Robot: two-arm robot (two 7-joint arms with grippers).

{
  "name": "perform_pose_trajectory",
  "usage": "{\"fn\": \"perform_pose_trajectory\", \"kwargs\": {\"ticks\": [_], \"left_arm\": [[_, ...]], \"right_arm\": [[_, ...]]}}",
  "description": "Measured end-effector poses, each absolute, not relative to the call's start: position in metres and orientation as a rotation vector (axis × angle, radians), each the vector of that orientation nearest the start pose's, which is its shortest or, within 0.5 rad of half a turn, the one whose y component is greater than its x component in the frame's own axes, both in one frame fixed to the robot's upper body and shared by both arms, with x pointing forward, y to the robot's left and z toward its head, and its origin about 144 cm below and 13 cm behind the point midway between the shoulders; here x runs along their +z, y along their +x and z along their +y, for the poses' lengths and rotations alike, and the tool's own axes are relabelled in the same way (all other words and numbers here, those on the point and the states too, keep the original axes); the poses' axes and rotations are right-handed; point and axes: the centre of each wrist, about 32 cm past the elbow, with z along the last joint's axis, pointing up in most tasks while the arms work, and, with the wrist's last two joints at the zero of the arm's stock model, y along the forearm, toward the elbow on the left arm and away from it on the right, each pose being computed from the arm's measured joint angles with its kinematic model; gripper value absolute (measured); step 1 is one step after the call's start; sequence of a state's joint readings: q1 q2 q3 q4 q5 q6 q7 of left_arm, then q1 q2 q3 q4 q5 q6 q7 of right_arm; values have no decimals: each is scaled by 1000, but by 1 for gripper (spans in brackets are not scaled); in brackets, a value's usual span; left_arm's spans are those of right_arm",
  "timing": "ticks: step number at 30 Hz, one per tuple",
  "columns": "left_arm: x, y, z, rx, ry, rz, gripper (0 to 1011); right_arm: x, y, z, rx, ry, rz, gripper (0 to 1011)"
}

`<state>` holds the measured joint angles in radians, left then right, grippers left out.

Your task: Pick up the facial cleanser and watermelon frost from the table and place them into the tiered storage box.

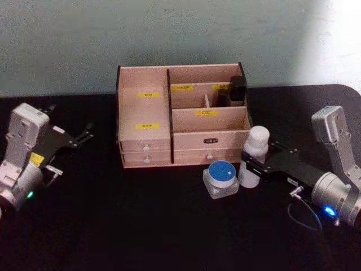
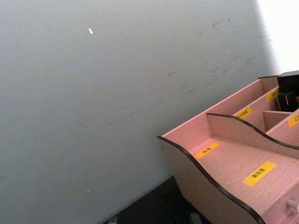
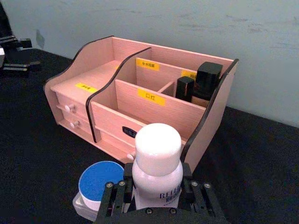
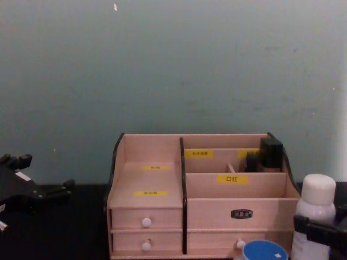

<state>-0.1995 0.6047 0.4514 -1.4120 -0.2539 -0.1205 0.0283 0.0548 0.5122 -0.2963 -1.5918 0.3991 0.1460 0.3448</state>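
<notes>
Facial cleanser (image 3: 158, 172), one white bottle, stands low and centre in the right wrist view. Its foot is hidden behind the right gripper (image 3: 156, 187), whose fingers are clamped on its sides. One blue-lidded jar (image 3: 96, 179) sits just beside it, partly covered there but whole in the head view. Behind them, the tiered storage box (image 3: 154, 109) holds two dark items (image 3: 205, 81); the print on its five yellow labels is partly readable. At far left in the head view, the left gripper (image 1: 84, 134) has its fingers apart over the black table (image 1: 141, 226).
</notes>
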Motion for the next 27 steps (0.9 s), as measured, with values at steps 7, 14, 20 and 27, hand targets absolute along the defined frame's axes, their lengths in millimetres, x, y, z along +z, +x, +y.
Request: {"fn": "perform_pose_trajectory", "kwargs": {"ticks": [7,14,20,27], "left_arm": [[1140,489,310,1248,304,-285,1001],[1140,489,310,1248,304,-285,1001],[1140,489,310,1248,304,-285,1001],[1140,489,310,1248,305,-285,1001]], "right_arm": [[1162,459,-290,-953,-215,104,591],[1180,456,-294,-938,-180,126,591],[1196,458,-294,-906,-165,110,591],[1217,473,-286,-862,-162,83,591]]}}
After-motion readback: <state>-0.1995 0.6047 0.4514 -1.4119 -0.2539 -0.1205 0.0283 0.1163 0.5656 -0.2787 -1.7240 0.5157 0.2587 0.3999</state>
